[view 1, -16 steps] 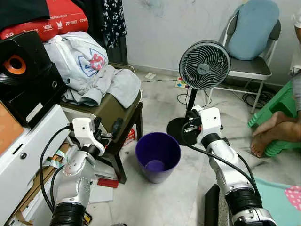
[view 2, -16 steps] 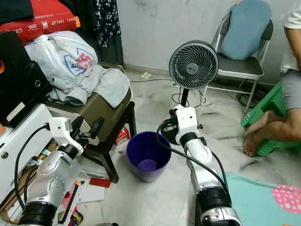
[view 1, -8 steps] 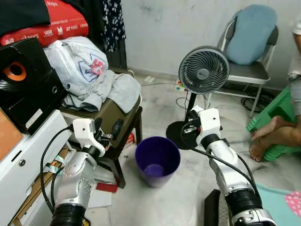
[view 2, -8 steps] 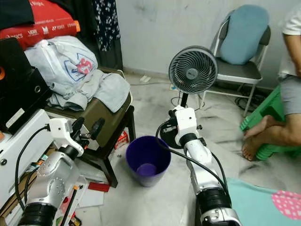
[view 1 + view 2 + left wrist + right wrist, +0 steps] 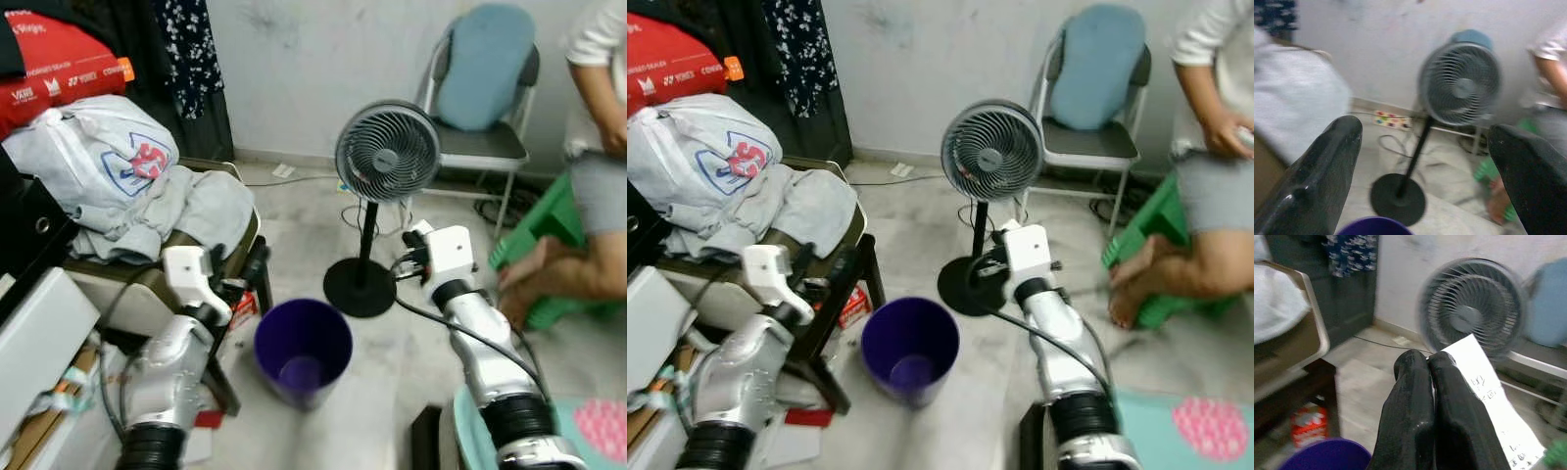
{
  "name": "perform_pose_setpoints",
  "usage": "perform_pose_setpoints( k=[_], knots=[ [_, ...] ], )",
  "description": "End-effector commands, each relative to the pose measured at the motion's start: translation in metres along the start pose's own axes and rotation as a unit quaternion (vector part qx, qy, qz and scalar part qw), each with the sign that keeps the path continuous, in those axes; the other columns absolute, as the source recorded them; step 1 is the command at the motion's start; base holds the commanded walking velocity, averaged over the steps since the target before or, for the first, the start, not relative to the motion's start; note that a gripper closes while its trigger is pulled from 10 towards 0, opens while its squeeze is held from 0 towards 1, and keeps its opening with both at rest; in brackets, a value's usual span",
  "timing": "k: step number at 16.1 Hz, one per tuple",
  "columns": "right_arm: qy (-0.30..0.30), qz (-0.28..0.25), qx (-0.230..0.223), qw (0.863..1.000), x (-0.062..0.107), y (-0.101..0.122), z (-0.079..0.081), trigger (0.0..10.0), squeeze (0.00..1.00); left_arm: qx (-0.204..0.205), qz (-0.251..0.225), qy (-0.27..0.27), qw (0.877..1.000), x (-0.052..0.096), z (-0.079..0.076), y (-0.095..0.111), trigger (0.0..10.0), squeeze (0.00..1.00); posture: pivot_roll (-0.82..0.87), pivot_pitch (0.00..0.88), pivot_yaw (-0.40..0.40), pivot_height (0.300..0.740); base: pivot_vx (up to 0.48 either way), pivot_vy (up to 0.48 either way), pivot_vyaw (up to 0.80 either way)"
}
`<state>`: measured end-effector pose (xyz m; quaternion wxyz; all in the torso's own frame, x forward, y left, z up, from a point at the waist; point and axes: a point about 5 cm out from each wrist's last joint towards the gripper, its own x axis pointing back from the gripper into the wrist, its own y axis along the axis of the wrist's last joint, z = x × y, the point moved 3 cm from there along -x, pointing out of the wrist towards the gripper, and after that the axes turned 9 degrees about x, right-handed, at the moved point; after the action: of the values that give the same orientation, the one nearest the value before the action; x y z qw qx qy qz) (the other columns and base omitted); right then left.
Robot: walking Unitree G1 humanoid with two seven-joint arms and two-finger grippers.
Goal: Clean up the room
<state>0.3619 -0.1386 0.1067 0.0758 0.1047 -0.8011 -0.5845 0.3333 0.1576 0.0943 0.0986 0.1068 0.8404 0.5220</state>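
- Paper first: the right gripper (image 5: 1431, 363) has its fingers pinched tight on a white printed slip (image 5: 1488, 396), which sticks out beyond the fingertips.
- Left gripper (image 5: 1420, 147) is spread wide and carrying nothing, held up level beside the stool.
- Purple bin (image 5: 303, 350) sits on the floor between and below both grippers, nothing resting at its bottom.
- Slip isn't over the bin yet, so I'd call this mid-carry, the drop to come.
- Beyond the fingers stands the pedestal fan (image 5: 386, 154).
- Clothes (image 5: 137, 191) on the stool look unsorted; plenty left.
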Motion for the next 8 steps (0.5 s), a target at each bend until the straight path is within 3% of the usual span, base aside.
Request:
perform_pose_setpoints(
  k=[1,4,7,8],
  knots=[
    [0.004,-0.013,0.004,1.0,-0.0031,0.0081,0.0,10.0,0.0,-0.003,-0.005,-0.003,1.0,-0.0015,-0.0009,0.0039,10.0,0.0,0.01,0.024,0.002,0.74,0.349,0.0,0.0],
    [0.006,-0.014,0.005,1.0,-0.0034,0.0082,0.0002,10.0,0.0,-0.005,-0.004,-0.003,1.0,-0.0018,-0.0006,0.0035,10.0,0.0,0.01,0.018,0.003,0.74,0.345,0.0,0.0],
    [0.022,-0.023,0.005,0.999,-0.0033,0.0104,0.004,10.0,0.0,-0.011,-0.002,0.012,1.0,-0.002,0.0024,0.0027,10.0,0.0,0.01,0.016,0.003,0.74,0.0,0.0,0.0],
    [0.037,-0.032,0.006,0.999,-0.0025,0.0129,0.0089,10.0,0.0,-0.019,0.003,0.024,1.0,-0.0025,0.0057,0.0015,10.0,0.0,0.01,0.013,0.003,0.74,0.0,0.0,0.79]
  ],
)
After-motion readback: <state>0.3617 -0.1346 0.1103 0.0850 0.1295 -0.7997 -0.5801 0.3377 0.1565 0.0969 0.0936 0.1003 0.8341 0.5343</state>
